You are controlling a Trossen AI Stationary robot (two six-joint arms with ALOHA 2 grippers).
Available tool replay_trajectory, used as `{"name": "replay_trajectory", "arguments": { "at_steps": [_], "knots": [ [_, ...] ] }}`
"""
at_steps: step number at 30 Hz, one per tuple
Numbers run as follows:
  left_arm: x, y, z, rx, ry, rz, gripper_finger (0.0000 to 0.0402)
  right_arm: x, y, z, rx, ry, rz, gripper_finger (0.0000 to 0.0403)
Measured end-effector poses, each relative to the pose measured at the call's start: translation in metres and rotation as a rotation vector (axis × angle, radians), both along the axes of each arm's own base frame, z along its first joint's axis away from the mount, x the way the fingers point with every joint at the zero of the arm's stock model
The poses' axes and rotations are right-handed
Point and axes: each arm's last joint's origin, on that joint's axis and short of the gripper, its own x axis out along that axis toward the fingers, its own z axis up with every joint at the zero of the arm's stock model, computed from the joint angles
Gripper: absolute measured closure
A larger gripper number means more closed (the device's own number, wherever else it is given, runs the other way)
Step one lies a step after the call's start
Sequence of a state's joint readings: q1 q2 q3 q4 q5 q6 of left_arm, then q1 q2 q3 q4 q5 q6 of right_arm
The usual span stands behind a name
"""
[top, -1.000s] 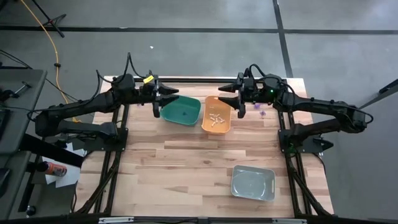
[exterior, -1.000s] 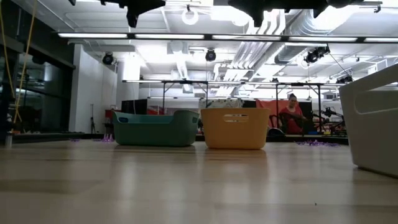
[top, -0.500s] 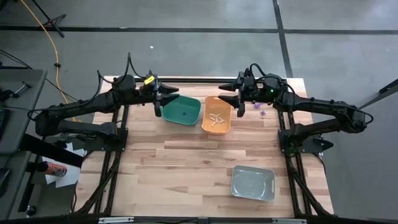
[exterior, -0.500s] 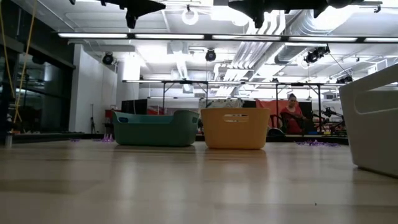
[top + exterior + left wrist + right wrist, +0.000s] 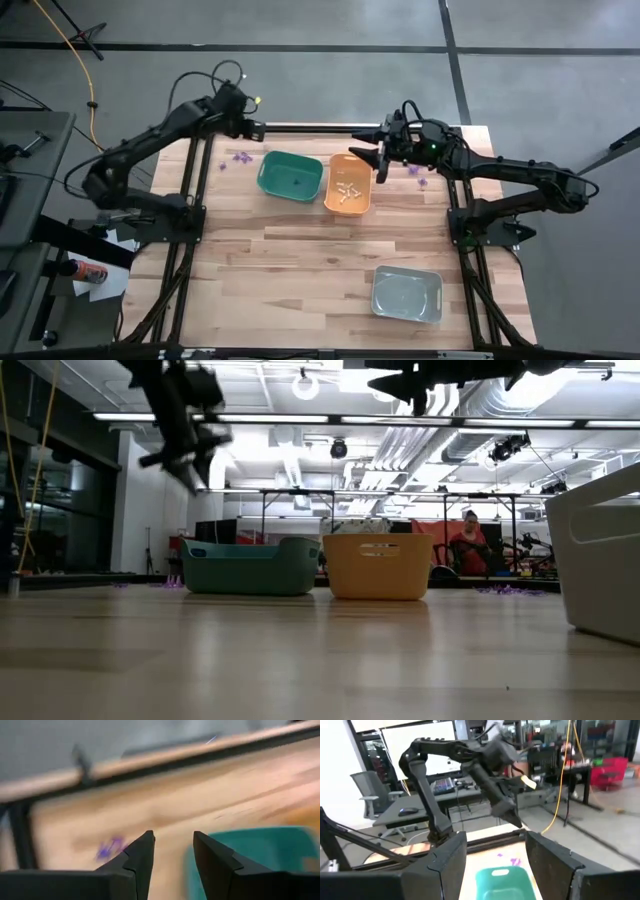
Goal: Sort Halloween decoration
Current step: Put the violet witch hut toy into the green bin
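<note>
Purple trinkets (image 5: 238,157) lie loose on the table left of the green bin (image 5: 290,175), and more purple ones (image 5: 417,176) lie right of the orange bin (image 5: 348,185). Cream trinkets (image 5: 347,191) sit inside the orange bin. My left gripper (image 5: 252,130) hangs open near the far edge, above and beyond the left purple group; its wrist view shows a purple trinket (image 5: 110,848) past the open fingers (image 5: 172,852). My right gripper (image 5: 378,160) hovers open over the orange bin's far right corner, and also shows in its own wrist view (image 5: 495,865).
A grey bin (image 5: 407,294) stands near the table's near right part, apart from the other two. The green bin (image 5: 250,565) and orange bin (image 5: 378,565) stand side by side at the far middle. Bare wood lies between them and the near edge. A person (image 5: 468,545) sits in the room behind.
My left arm has swung away from above the green bin's left end, sinking and moving toward the table's far left corner, and it shows blurred in the low view. The bins and trinkets have stayed in place.
</note>
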State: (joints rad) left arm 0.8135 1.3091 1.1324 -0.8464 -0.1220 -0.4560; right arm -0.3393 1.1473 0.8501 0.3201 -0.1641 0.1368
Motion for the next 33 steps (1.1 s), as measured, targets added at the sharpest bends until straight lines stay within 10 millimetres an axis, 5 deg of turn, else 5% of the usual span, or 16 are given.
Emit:
{"name": "replay_trajectory", "arguments": {
  "at_steps": [9, 14, 22, 33],
  "knots": [
    [-0.011, 0.019, -0.086, -0.246, 0.140, 0.261, 0.0273, 0.000, 0.000, -0.004, 0.060, 0.030, 0.000, 0.0204],
    [-0.015, 0.014, -0.113, -0.283, 0.102, 0.385, 0.0273, 0.000, 0.000, -0.005, 0.082, 0.036, -0.001, 0.0204],
    [-0.016, 0.018, -0.128, -0.245, -0.003, 0.483, 0.0273, 0.000, 0.000, -0.005, 0.083, 0.040, -0.001, 0.0204],
    [-0.015, 0.020, -0.150, -0.295, 0.070, 0.519, 0.0273, 0.000, 0.000, -0.007, 0.091, 0.055, -0.004, 0.0204]
  ]
}}
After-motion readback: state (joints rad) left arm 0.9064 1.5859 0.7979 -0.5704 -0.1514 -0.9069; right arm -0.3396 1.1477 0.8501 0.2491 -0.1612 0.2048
